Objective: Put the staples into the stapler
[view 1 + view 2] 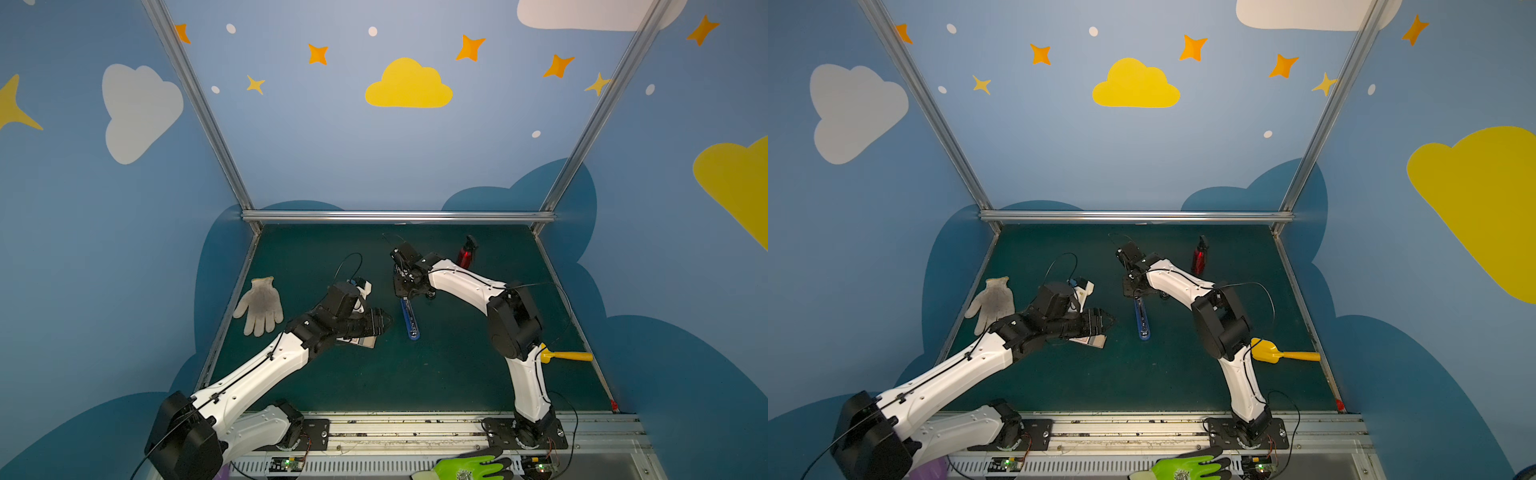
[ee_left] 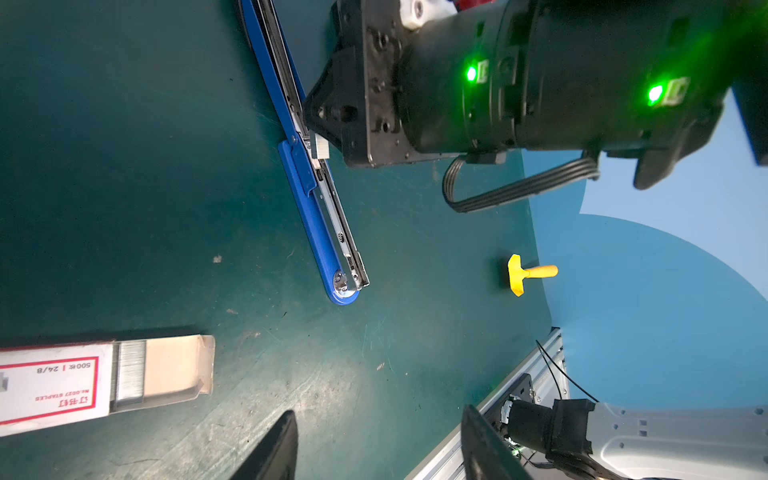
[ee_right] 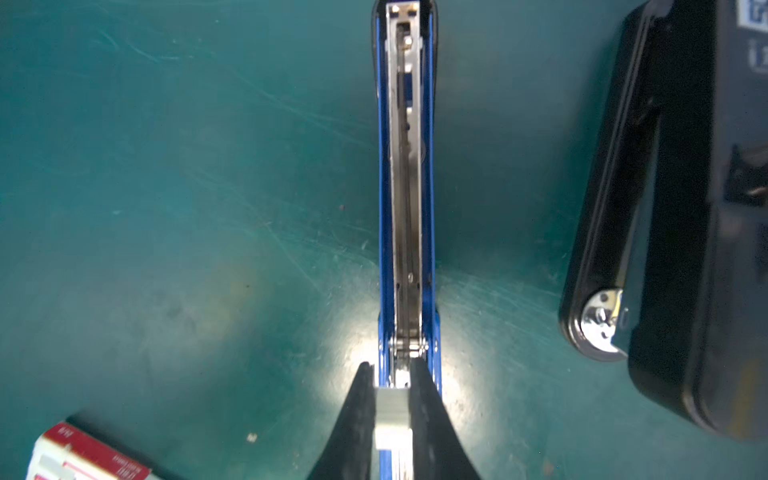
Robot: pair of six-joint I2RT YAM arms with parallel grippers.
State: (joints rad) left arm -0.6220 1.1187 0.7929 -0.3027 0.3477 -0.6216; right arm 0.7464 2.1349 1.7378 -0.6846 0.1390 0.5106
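Observation:
The blue stapler point(image 1: 409, 320) point(image 1: 1142, 321) lies opened flat mid-table, its metal channel point(image 3: 405, 166) facing up. My right gripper point(image 3: 390, 368) point(image 1: 405, 296) is shut on a short silver strip of staples point(image 3: 392, 409) point(image 2: 319, 145) right at the stapler's hinge end. The staples box point(image 2: 54, 386) point(image 1: 362, 341), white with a red border, lies left of the stapler. Its tan tray point(image 2: 174, 370) is slid out and shows more staples point(image 2: 129, 374). My left gripper point(image 2: 380, 444) point(image 1: 384, 322) hovers open and empty just beyond the box.
A white work glove point(image 1: 261, 305) lies at the left edge. A red bottle point(image 1: 466, 251) stands at the back and a yellow scoop point(image 1: 565, 355) lies at the right. A bulky black object point(image 3: 665, 208) sits beside the stapler. A green glove point(image 1: 473, 467) rests on the front rail.

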